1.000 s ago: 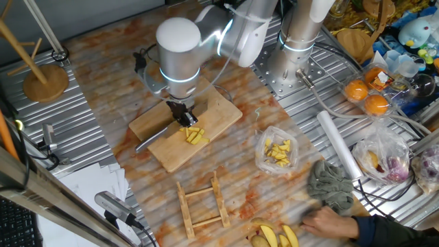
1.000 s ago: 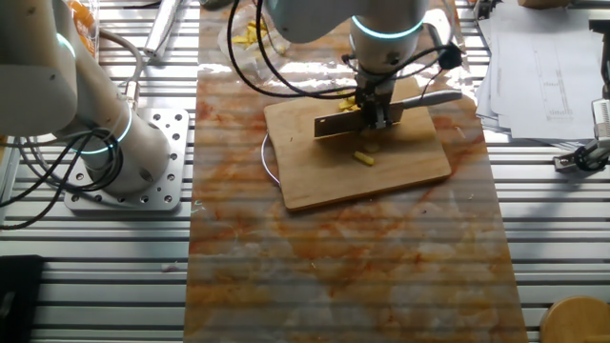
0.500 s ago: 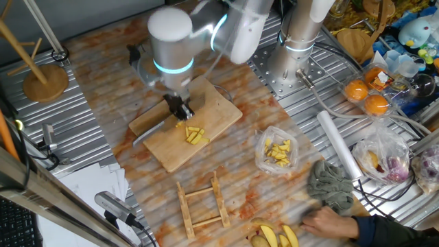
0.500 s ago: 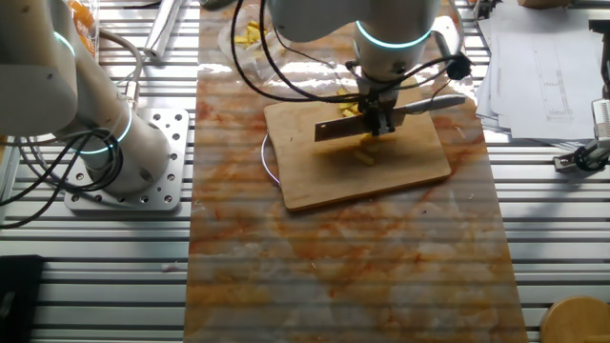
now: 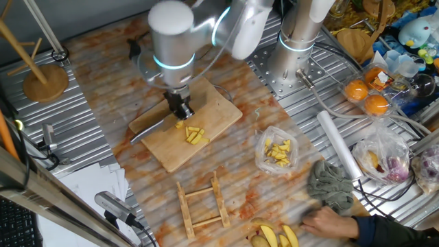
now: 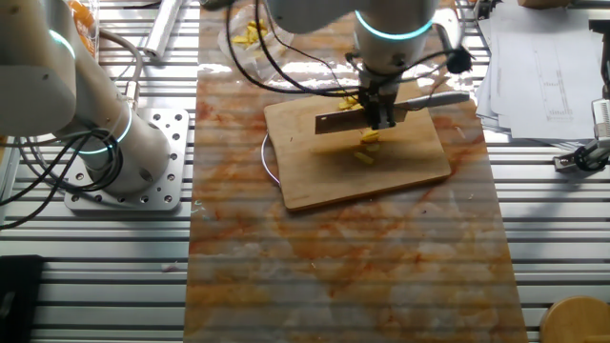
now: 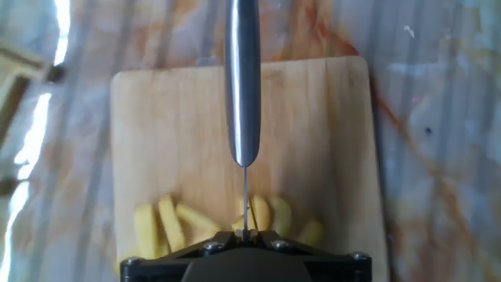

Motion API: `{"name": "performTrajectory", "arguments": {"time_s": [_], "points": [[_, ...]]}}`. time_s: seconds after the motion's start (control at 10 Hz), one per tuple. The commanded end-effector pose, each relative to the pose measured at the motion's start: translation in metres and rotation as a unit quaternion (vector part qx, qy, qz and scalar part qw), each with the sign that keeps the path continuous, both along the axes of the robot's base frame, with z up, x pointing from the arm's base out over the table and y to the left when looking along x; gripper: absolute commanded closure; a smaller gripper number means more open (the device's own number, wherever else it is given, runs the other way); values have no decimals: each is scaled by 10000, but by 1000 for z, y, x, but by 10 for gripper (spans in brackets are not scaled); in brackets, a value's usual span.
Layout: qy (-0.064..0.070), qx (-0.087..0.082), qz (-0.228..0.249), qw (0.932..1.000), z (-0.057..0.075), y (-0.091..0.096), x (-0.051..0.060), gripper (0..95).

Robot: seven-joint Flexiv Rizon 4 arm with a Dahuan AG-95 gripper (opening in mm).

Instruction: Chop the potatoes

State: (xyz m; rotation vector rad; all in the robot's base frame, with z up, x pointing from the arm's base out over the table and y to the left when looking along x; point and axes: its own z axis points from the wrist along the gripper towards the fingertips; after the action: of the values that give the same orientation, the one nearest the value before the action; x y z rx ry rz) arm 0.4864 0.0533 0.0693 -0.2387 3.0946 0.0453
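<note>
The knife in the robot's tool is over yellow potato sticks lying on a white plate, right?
Not a plate: the potato sticks lie on a wooden cutting board, as one fixed view shows. The rest holds: the tool grips the knife above them.

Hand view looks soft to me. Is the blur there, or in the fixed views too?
Hand view: the knife and cutting board are soft, the potato pieces smeared. One fixed view: the arm is slightly motion-blurred, the table things sharp. The other fixed view: glare streaks above the board.
</note>
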Motion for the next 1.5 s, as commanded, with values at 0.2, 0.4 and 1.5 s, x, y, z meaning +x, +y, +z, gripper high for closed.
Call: {"name": "performTrajectory", "arguments": {"time_s": [0.2,0.4,1.5], "points": [[18,46,-200,9998,17,7,-10,950],[57,171,-108,9998,23,17,-11,950],[241,263,918,9951,3,89,-16,950]]}}
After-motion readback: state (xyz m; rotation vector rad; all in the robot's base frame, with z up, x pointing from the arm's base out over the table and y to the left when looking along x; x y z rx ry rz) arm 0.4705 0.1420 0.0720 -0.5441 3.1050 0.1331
